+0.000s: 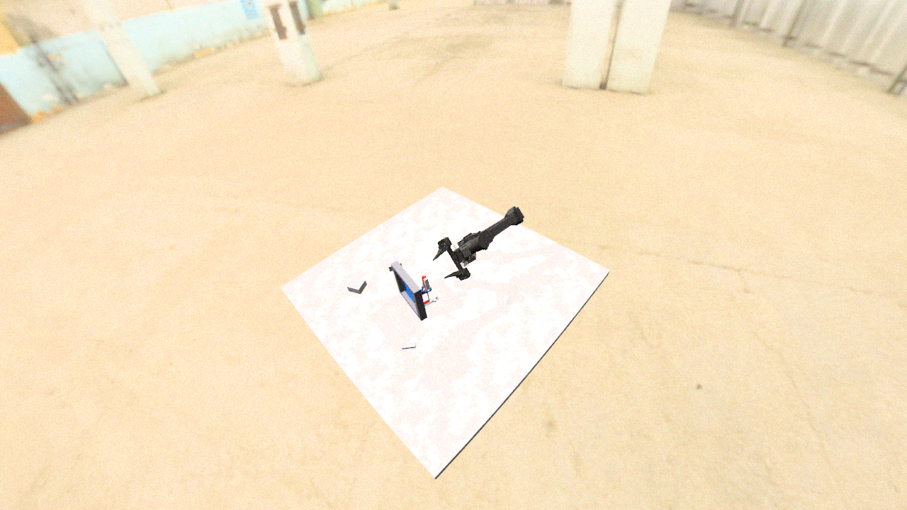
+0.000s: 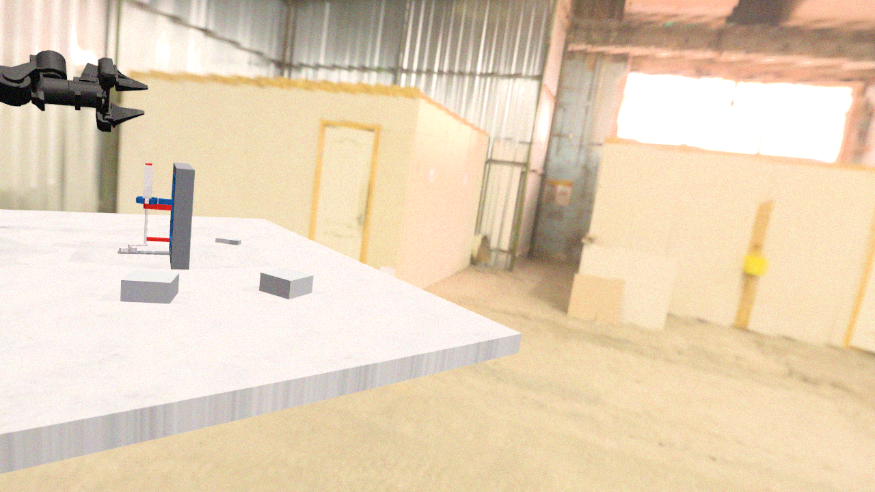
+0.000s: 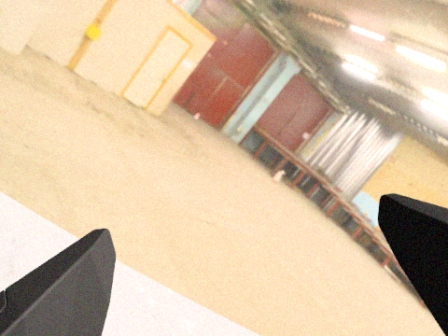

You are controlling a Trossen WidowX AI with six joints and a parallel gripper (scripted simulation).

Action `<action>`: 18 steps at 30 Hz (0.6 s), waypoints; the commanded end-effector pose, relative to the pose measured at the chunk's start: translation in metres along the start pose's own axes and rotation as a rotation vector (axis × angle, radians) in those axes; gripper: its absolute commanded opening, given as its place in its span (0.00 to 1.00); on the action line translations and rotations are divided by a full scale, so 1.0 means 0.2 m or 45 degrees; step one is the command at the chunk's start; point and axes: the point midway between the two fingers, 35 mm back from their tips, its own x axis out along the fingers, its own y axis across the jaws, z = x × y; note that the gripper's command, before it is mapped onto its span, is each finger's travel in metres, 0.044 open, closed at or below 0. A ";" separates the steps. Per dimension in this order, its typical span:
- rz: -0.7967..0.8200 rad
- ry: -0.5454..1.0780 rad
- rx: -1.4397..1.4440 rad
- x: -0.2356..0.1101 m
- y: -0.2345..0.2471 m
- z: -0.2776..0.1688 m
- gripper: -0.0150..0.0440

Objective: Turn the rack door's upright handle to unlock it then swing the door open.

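On white marbled surface (image 1: 482,329) (image 2: 293,342) (image 3: 154,303), beside dark grey upright frame (image 1: 398,279) (image 2: 183,214): low grey blocks (image 2: 150,287) (image 2: 286,283); above, black end effector (image 1: 447,261) (image 2: 145,99) (image 3: 248,226) wide open, holding nothing.

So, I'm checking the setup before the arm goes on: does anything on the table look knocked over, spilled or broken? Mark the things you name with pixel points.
Nothing stands out: the grey frame (image 1: 397,265) (image 2: 182,216) stands upright, the grey blocks (image 1: 356,289) (image 2: 150,287) lie flat, and I see no spill or breakage.

Beyond the bench (image 1: 507,304) (image 2: 367,324) (image 3: 163,299), sandy concrete floor (image 1: 190,190) (image 2: 612,404) (image 3: 154,159) spreads; behind it stand cream partition walls (image 2: 256,146) (image 3: 47,28) and a bright window (image 2: 734,116).
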 end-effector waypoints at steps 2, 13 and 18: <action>0.005 0.025 -0.005 0.01 0.00 -0.01 0.84; 0.093 0.424 -0.050 0.16 -0.02 -0.23 0.76; 0.140 0.604 -0.043 0.20 -0.03 -0.33 0.76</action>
